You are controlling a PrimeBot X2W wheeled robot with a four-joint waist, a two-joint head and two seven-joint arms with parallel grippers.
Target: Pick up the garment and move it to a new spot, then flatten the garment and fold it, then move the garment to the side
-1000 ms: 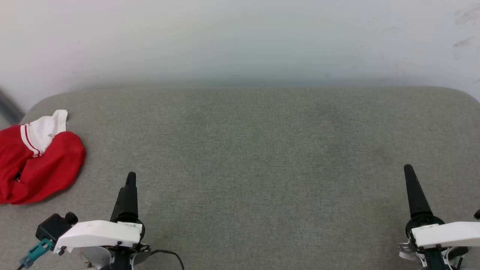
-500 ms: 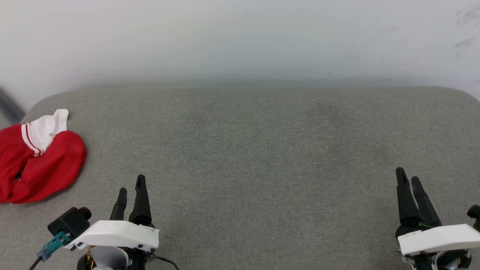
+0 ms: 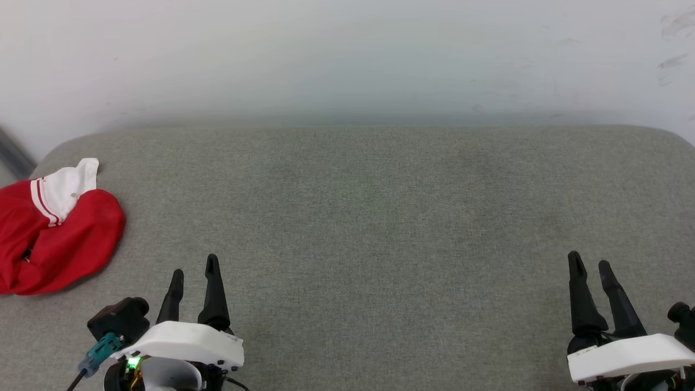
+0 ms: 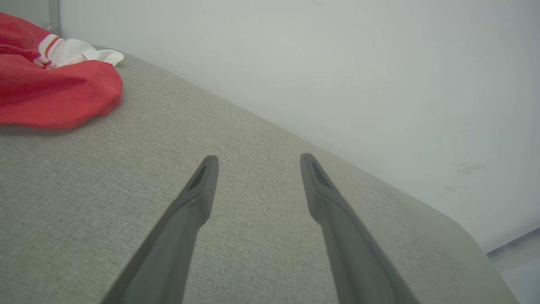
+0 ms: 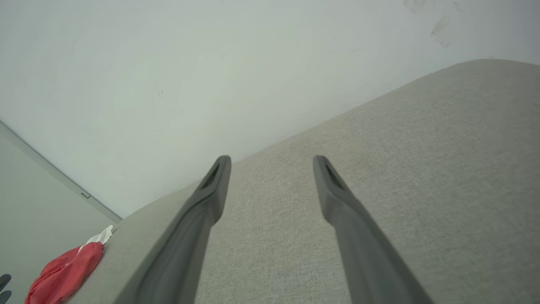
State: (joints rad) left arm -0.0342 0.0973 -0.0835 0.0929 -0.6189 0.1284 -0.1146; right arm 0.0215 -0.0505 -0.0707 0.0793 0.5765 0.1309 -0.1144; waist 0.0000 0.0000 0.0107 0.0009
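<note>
Garment (image 3: pixel 54 233), crumpled red white-sleeved jersey T-shirt, untouched at edge of grey fabric cushion (image 3: pixel 358 217). Left gripper (image 3: pixel 194 267), right gripper (image 3: pixel 588 261) spread, empty. All steps pending.

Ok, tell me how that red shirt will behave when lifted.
The garment lies crumpled in soft folds, so it will probably hang limp from a pinch. Thin cloth, so likely light. Pushed across the woven grey surface, it would likely bunch rather than slide.
</note>
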